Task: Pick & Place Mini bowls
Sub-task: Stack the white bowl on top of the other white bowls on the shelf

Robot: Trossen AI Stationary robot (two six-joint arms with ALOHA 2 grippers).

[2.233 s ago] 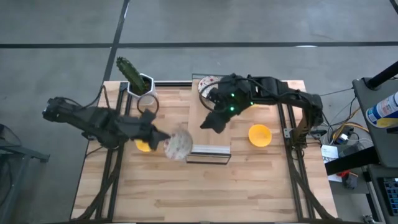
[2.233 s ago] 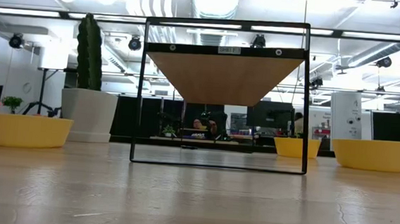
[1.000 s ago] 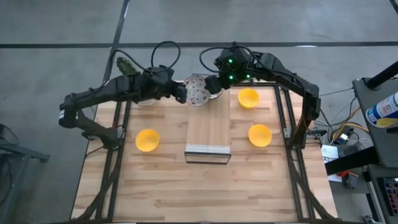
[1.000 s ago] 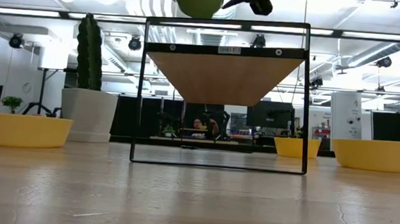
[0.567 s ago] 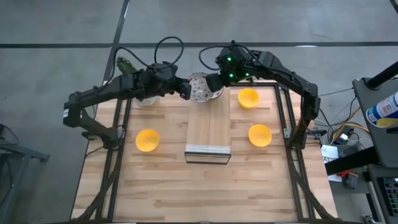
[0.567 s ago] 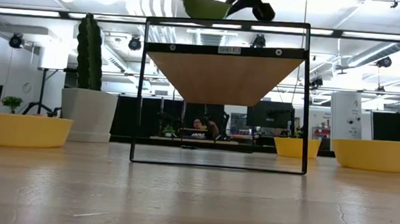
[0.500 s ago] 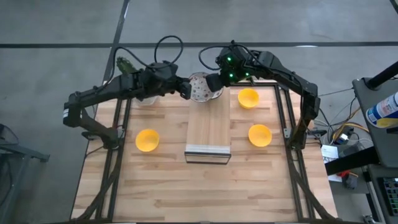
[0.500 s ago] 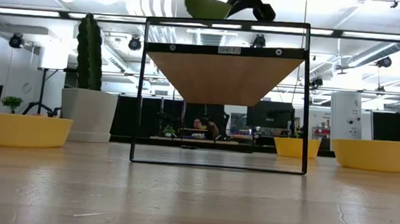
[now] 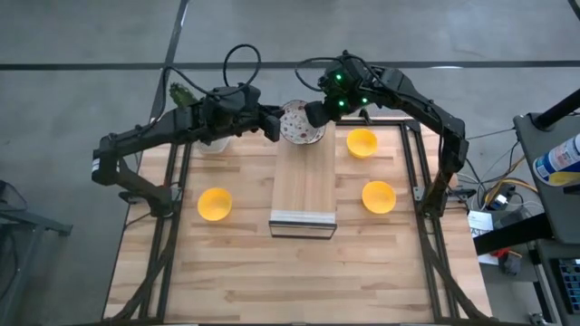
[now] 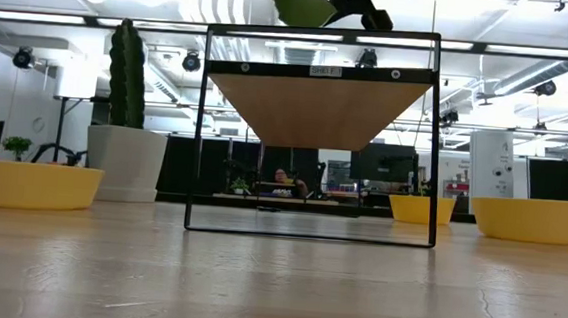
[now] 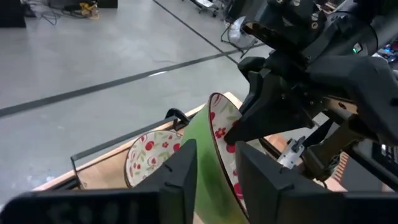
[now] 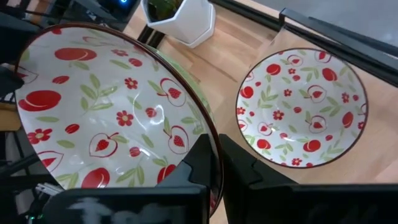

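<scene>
Wood-plank table (image 9: 299,272) under you, grey floor beyond its far edge. Look at the floral bowl (image 9: 300,122): it hangs in the air above the far end of the shelf (image 9: 304,186), tipped on edge, with both grippers on it. Your left gripper (image 9: 271,126) is letting go of the rim on one side, its fingers (image 11: 185,169) opening around the green outer wall. Your right gripper (image 9: 317,113) clamps the opposite rim, its fingers (image 12: 205,163) straddling the edge. From table level the bowl's green underside (image 10: 305,2) shows high above the shelf's black frame (image 10: 316,131).

A second floral bowl (image 12: 301,107) lies flat on top of the shelf at its far end, under the held one. Right of the shelf sit two yellow bowls (image 9: 362,142) (image 9: 378,196), well apart from each other; a third yellow bowl (image 9: 214,204) sits left of it. The planter (image 12: 180,17) stands left of the shelf's far end.
</scene>
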